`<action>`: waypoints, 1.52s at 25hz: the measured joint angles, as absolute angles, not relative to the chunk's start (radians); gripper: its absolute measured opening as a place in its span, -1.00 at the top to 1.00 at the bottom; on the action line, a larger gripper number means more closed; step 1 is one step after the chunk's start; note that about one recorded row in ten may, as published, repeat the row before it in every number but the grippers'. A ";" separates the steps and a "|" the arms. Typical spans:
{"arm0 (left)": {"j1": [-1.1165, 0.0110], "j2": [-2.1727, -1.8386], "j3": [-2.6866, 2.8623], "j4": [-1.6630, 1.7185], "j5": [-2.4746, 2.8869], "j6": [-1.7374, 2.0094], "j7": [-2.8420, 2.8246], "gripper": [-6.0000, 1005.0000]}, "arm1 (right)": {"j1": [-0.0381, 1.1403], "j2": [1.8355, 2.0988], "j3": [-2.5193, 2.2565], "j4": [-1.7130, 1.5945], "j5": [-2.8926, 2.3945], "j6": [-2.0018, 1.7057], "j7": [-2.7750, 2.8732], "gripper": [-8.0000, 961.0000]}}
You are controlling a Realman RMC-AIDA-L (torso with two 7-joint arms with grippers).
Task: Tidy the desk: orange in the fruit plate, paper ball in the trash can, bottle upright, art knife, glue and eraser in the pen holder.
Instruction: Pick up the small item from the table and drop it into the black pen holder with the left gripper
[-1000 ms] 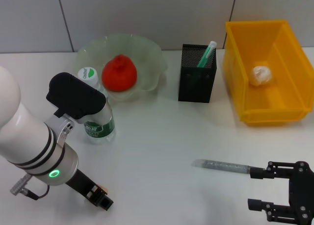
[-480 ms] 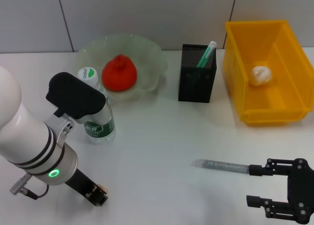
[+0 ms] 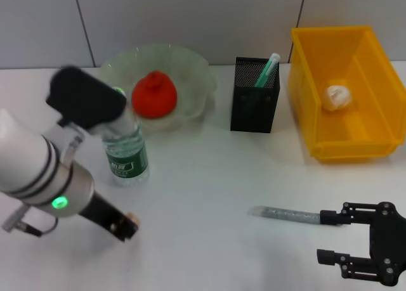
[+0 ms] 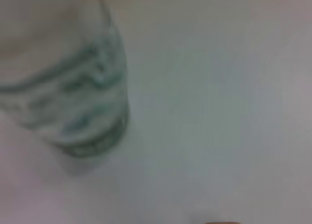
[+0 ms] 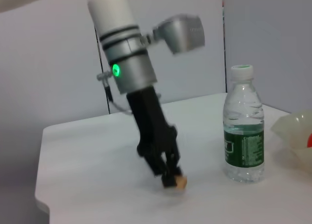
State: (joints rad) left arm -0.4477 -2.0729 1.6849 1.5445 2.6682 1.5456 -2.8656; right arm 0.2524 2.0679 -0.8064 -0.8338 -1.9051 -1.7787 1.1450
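My left gripper is at the front left, tip just over the table, shut on a small tan eraser; it also shows in the right wrist view with the eraser. The bottle stands upright beside the arm. The orange lies in the green glass fruit plate. The black mesh pen holder holds a green glue stick. The paper ball lies in the yellow bin. The grey art knife lies on the table. My right gripper is open, its upper finger at the knife's right end.
The bottle stands close to the left arm's forearm, and shows at the left of the left wrist view. The plate's rim is just behind it. White table surface lies between the knife and the pen holder.
My left arm has swung up and back, carrying the gripper and eraser farther from the front edge. The right gripper has crept slightly left. The knife has not moved.
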 joint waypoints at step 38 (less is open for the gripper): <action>-0.654 -2.072 0.986 0.879 1.728 1.518 -1.739 0.46 | 0.247 2.074 -0.588 -0.801 -1.900 -1.896 1.321 -0.32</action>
